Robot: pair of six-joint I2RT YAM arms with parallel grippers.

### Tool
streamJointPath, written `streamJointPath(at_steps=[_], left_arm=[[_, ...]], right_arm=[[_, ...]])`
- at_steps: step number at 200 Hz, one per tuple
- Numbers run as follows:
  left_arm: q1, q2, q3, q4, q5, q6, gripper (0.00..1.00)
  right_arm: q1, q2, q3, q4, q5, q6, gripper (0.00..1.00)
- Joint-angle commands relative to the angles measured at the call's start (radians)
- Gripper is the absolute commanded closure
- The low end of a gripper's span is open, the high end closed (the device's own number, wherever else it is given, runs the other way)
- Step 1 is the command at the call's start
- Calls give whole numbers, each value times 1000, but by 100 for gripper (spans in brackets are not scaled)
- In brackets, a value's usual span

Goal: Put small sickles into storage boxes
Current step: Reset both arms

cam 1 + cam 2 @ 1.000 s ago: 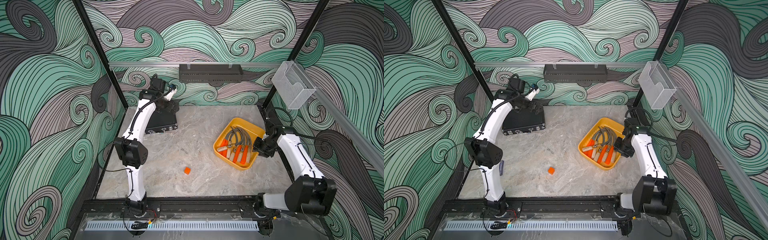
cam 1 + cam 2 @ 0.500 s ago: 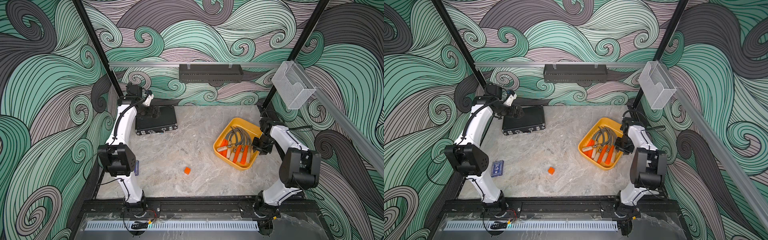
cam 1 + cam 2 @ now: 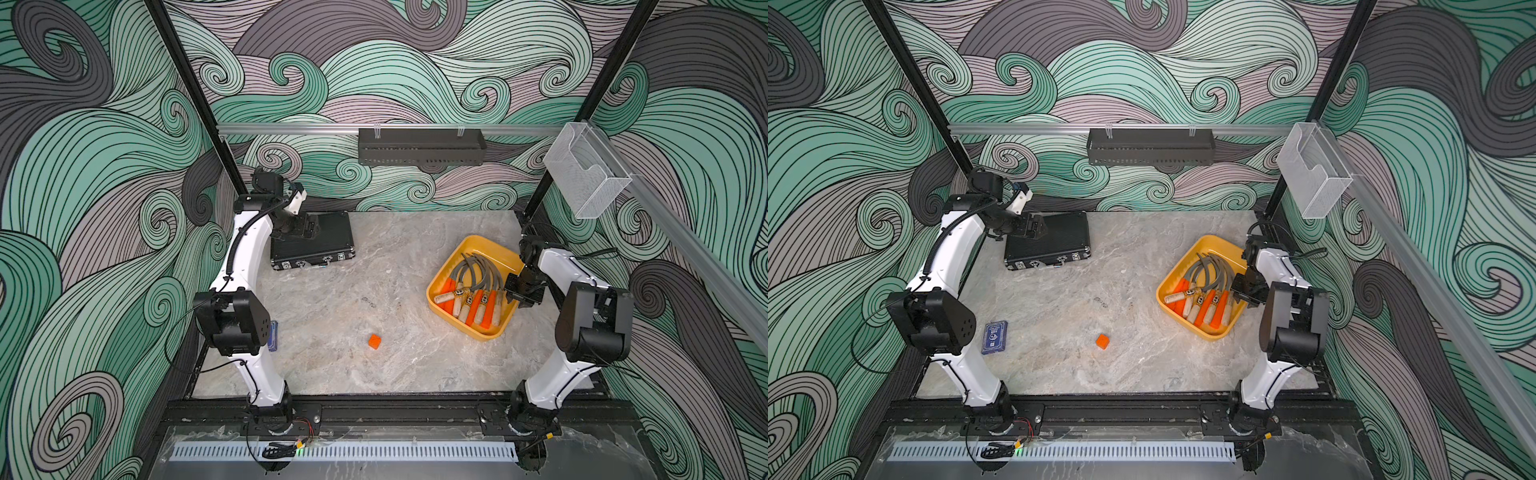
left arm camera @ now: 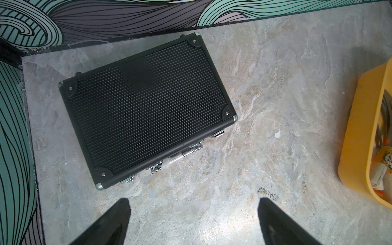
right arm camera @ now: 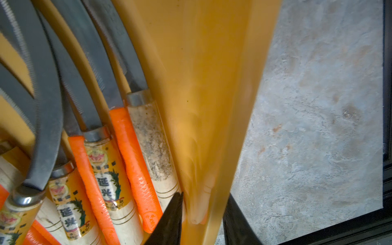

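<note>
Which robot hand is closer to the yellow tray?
Right. The right gripper straddles the wall of the yellow tray; the left gripper hangs far off, by the black case.

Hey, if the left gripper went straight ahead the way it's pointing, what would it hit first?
Probably the bare marble tabletop, just short of the latched side of the black case. The left gripper has open, empty jaws. Depth is unclear, so it might clip the case.

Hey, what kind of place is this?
Probably a robot test cell: a left arm and right arm mounted beside a marble-look tabletop, wave-patterned panels around it, sickles staged in a yellow tray.
</note>
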Motion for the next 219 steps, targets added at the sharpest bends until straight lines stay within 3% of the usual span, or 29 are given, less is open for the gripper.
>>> streamJointPath(at_steps=[1,55,107,126,154,188,192,198,201,203,219], left_arm=[[7,7,36,-2,-11,9,6],[21,-18,-7,29,-61,25,5],[109,-76,-92,128,-61,-107,2],[157,-144,-249,283,-59,-197,1],[218,-279,-617,691,-52,-298,1],[227,-309,-915,1024,-88,-361,1],[227,-307,-943,1062,-83,-362,1],[226,-299,-976,1106,-73,-368,1],[227,-295,-988,1121,-64,-369,1],[227,-291,-993,1126,-58,-370,1],[222,-276,-1041,1137,-45,-411,1]], right_arm=[[-3,10,22,3,-22,-8,66],[-3,-45,2,15,-22,-9,65],[-3,-109,1,-8,0,-32,60],[-6,-156,10,29,-14,-33,59],[-9,-220,79,109,-42,-7,56],[-10,-272,154,242,5,19,56],[-11,-294,127,296,-5,23,54],[-11,-331,83,394,-29,-4,30],[-8,-351,59,438,-37,-18,8],[-7,-363,38,476,-38,-23,2],[-7,-471,-112,754,-33,-24,1]])
